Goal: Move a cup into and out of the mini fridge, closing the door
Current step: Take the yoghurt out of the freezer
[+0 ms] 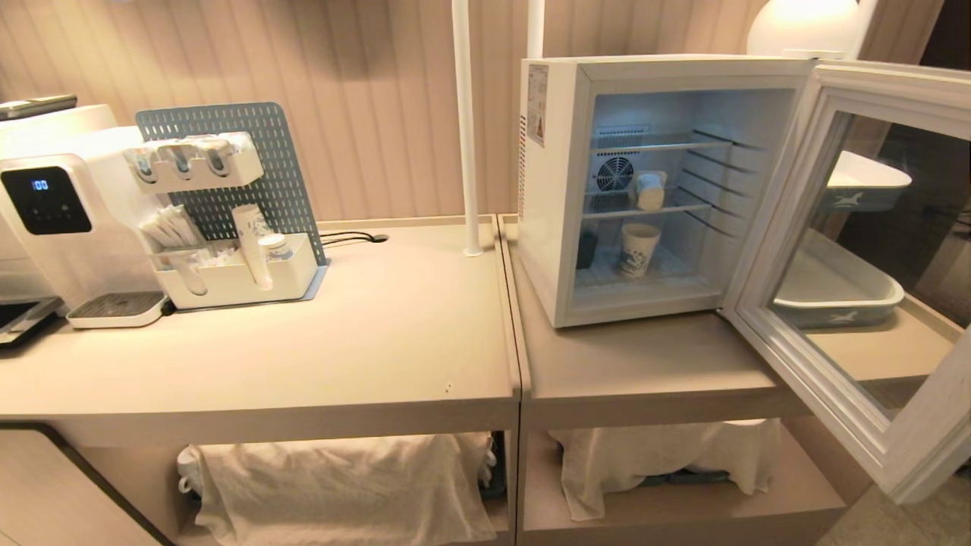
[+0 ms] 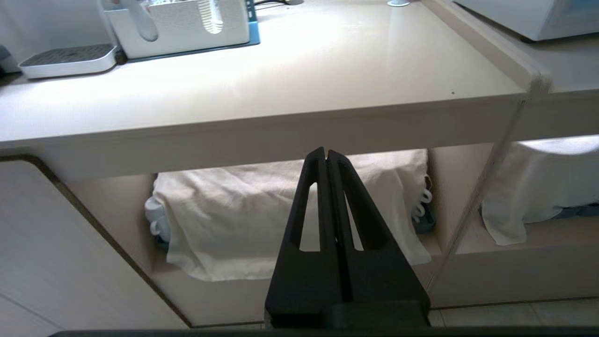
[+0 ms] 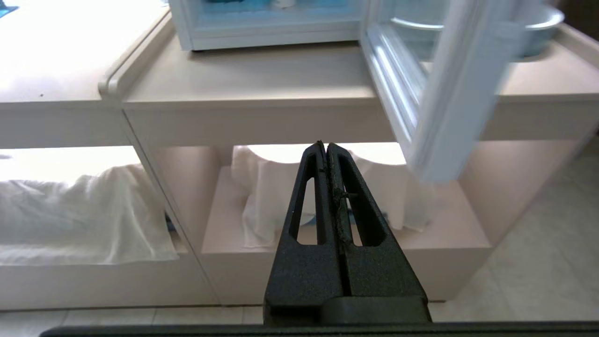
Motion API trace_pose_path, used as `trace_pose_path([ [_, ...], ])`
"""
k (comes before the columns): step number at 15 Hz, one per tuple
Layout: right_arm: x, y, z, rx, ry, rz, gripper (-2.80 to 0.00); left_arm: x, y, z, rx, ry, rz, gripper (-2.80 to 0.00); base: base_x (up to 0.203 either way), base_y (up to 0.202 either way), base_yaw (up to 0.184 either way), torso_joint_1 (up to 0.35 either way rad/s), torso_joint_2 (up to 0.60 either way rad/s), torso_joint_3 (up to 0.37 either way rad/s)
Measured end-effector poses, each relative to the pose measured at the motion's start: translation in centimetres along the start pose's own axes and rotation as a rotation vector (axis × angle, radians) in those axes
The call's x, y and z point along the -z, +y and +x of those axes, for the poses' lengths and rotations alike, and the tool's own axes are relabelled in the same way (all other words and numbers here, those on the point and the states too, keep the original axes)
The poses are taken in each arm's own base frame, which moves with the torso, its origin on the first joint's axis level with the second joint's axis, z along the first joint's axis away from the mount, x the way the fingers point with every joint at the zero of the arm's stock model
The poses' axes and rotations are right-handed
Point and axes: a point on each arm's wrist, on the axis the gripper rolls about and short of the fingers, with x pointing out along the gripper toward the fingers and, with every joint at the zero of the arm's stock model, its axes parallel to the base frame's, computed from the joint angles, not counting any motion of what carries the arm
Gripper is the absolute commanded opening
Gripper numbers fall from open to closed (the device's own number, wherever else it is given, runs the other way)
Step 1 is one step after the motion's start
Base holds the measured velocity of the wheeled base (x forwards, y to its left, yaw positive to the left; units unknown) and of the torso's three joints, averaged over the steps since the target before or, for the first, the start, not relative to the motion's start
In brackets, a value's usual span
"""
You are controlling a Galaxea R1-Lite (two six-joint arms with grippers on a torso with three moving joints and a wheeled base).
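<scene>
Well above both empty, closed pincers [image 2: 326,154] [image 3: 326,147], the cup [image 1: 650,190] sits inside the open mini fridge [image 1: 557,189].

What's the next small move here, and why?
Probably raise the right end effector, open it, and reach toward the small cup on the mini fridge middle shelf. The door stands wide open on that side, and both end effectors, left included, hang shut and empty below the counter edge.

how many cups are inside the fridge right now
2. A small white cup sits on the middle wire shelf near the rear fan, and a taller blue-patterned paper cup stands on the floor of the mini fridge. Others could be hidden from this angle.
</scene>
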Motion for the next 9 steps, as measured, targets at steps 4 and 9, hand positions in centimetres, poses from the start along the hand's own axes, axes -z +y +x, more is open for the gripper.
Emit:
trace_pose_path([
  [4,0.00,0.00,0.00,0.000,-0.001,0.002,-2.80,-0.01,0.00,0.00,-0.001,0.000,0.000,-2.80,0.193,0.000,0.000,0.003,0.00,0.002],
  [9,0.03,0.00,0.00,-0.002,0.002,0.001,-2.80,-0.01,0.00,0.00,0.001,-0.001,0.000,-2.80,0.193,0.000,0.001,0.003,0.00,0.002],
])
